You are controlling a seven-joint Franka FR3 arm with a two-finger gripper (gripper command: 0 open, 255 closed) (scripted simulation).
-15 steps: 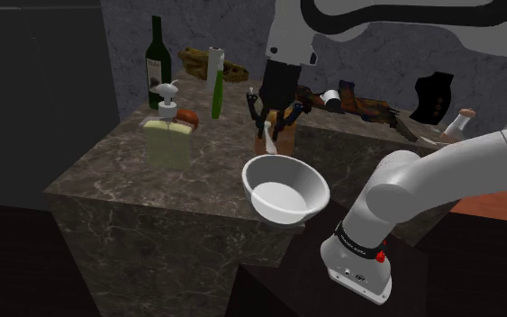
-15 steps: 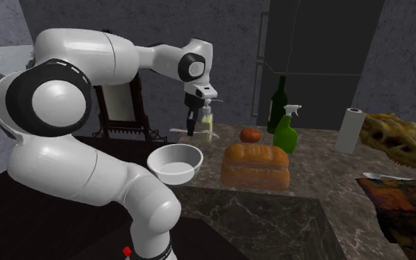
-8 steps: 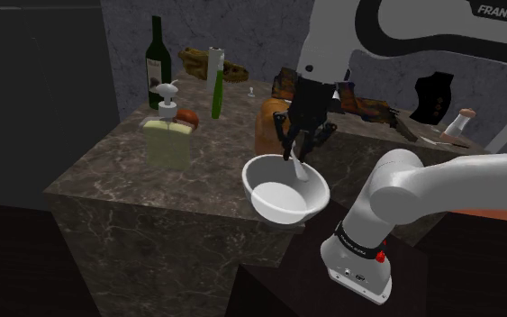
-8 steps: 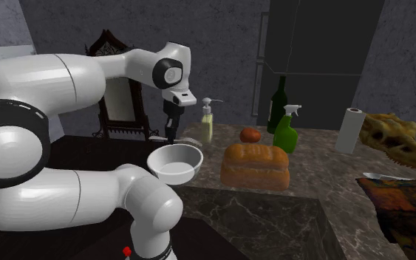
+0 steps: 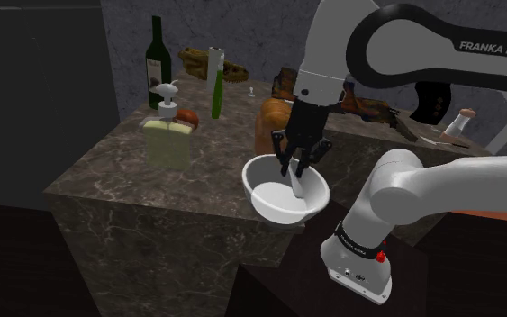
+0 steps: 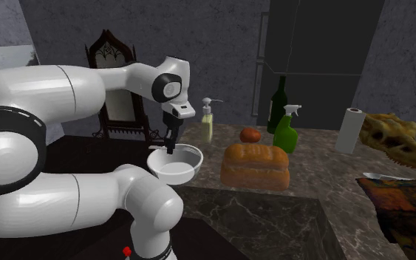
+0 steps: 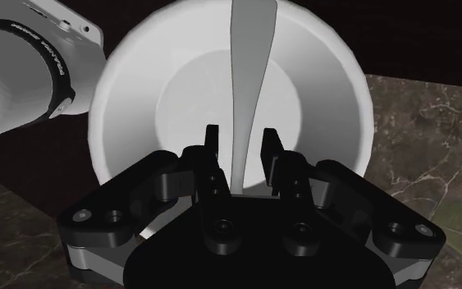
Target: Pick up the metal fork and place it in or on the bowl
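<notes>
Jaws of the black gripper (image 5: 294, 169) are open around the grey fork (image 5: 297, 185), with a gap on both sides of its flat handle. In the wrist view the gripper (image 7: 241, 158) has a finger (image 7: 212, 152) on each side of the fork (image 7: 249, 74), which runs out from it across the inside of the white bowl (image 7: 114, 90). Its tines cannot be made out.

In the shoulder view the fork is nearly upright, slightly tilted, with its lower end down inside the bowl (image 5: 258, 200); whether it touches the bottom cannot be told. The gripper is right above the bowl's opening, its tips about level with the rim. The second exterior view shows the gripper (image 6: 171, 144) likewise at the rim of the bowl (image 6: 190, 174).

The bowl stands at the edge of the dark marbled tabletop (image 5: 134, 171), on the side nearest the arm's stand. Just behind it lies a loaf of bread (image 6: 256, 166). Farther back stand a soap dispenser (image 5: 167, 131), a tomato (image 6: 250, 134) and a dark wine bottle (image 5: 158, 54).
</notes>
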